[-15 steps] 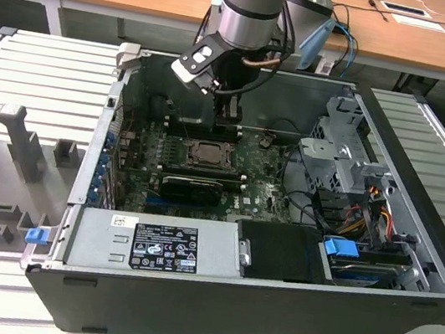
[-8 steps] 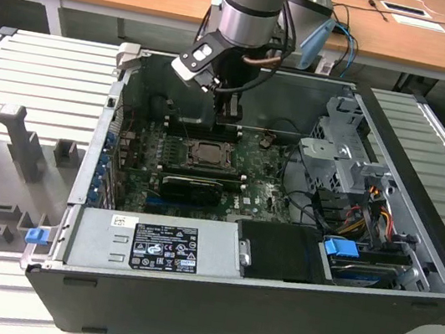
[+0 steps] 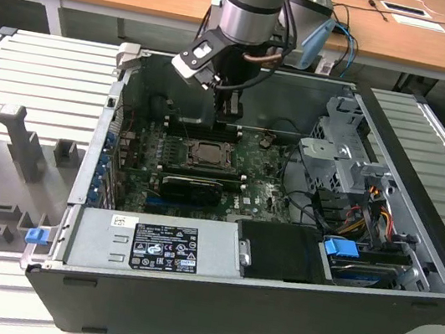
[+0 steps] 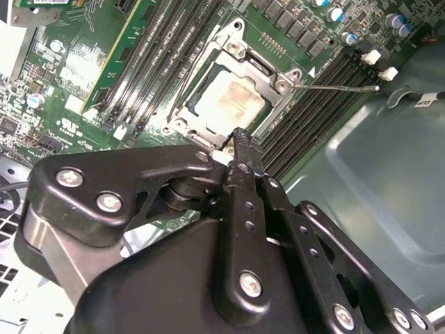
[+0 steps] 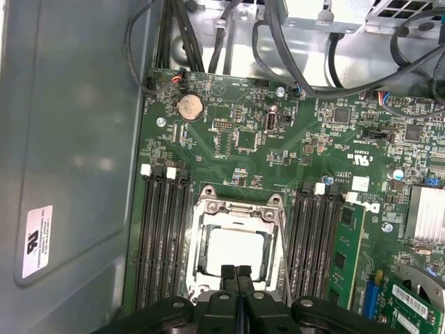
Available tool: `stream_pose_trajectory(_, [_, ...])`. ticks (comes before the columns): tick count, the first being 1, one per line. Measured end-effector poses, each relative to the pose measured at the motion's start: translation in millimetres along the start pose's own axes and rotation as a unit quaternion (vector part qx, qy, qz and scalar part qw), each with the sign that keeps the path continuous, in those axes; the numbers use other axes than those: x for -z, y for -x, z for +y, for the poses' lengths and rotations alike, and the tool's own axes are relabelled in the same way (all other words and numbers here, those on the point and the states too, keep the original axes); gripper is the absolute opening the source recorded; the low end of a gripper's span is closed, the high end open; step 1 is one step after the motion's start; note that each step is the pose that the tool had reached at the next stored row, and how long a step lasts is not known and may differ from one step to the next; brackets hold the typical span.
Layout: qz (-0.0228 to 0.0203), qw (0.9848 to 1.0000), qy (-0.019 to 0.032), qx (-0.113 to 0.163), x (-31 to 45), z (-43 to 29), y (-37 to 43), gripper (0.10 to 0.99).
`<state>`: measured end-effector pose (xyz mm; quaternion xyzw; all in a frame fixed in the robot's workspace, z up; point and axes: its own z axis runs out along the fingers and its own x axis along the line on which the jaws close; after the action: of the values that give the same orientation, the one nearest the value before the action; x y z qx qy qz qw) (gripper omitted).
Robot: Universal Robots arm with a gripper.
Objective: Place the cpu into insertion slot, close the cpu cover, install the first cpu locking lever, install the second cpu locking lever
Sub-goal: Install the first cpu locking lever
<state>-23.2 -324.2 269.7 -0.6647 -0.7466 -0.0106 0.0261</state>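
Note:
The cpu lies flat in the insertion slot on the green motherboard, its pale face showing through the square opening of the cpu cover. The silver cover is down over the chip and hides only the edges of the slot. My gripper is shut and holds nothing, its black fingertips just above the socket's edge. In the exterior view the gripper hangs inside the case, a little behind the socket. A thin wire locking lever sticks out sideways from the socket over the memory slots.
Black memory slots flank the socket on both sides. A graphics card and the grey power supply lie in front of it. A drive cage with cables stands at the exterior view's right. The case walls box in the board.

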Motion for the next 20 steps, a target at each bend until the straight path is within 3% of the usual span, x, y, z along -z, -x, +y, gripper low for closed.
stream_pose_trajectory(8, [0.0001,1.0,0.0001,-0.001,4.7,-0.1,-0.3,0.106])
stream_pose_trajectory(12, [0.0001,1.0,0.0001,-0.002,15.0,-0.3,-0.8,0.106])
stream_pose_trajectory(20, [0.0002,1.0,0.0001,-0.002,27.8,-0.5,-1.5,0.106])
